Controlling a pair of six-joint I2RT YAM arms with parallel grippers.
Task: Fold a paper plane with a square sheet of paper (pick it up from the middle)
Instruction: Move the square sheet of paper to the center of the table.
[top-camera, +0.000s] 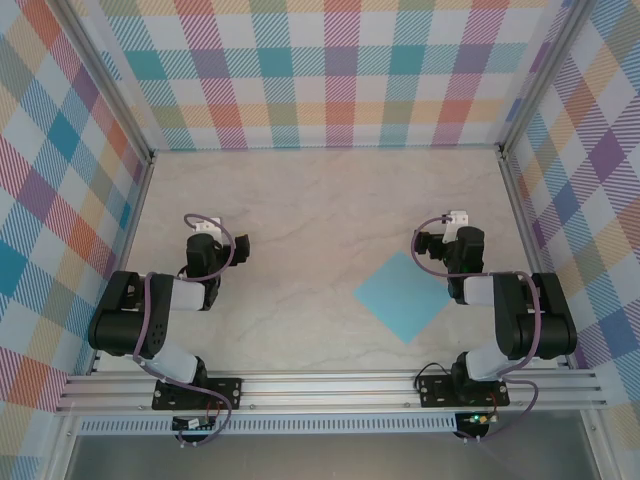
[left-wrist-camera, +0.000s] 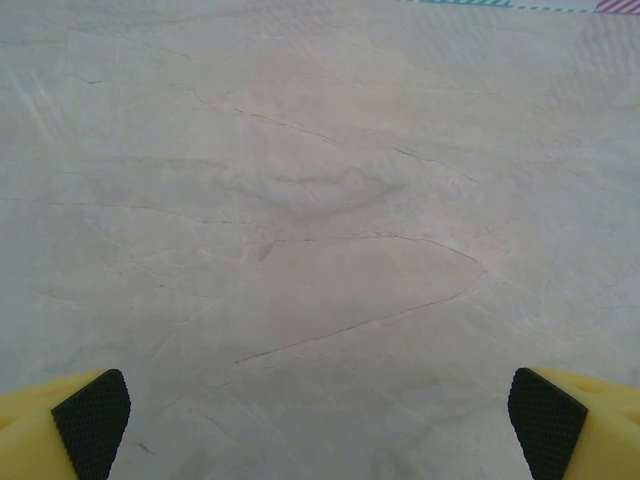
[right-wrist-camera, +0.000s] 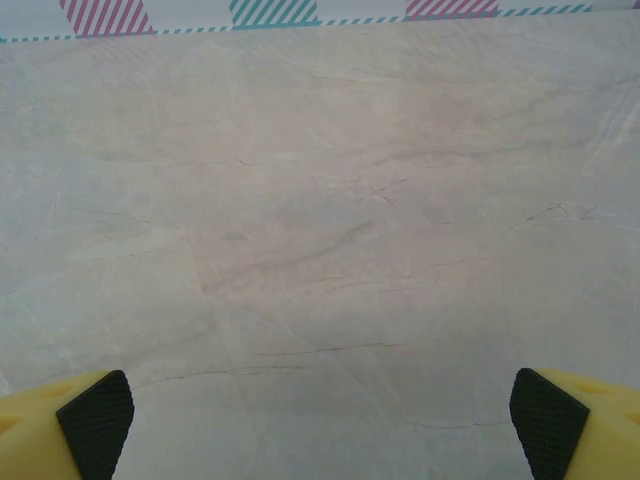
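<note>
Left arm: sits folded at the elbow on the near left, forearm aimed at the far wall, and holds the left gripper spread wide over the bare marbled table — yellow fingers far apart, nothing between them. Right arm: mirrors that pose on the right, with the right gripper equally wide apart and empty. Square sheet of paper: lies flat on the table, turned cornerwise, just beside the right forearm — nearer the bases than the right gripper, apart from both grippers.
</note>
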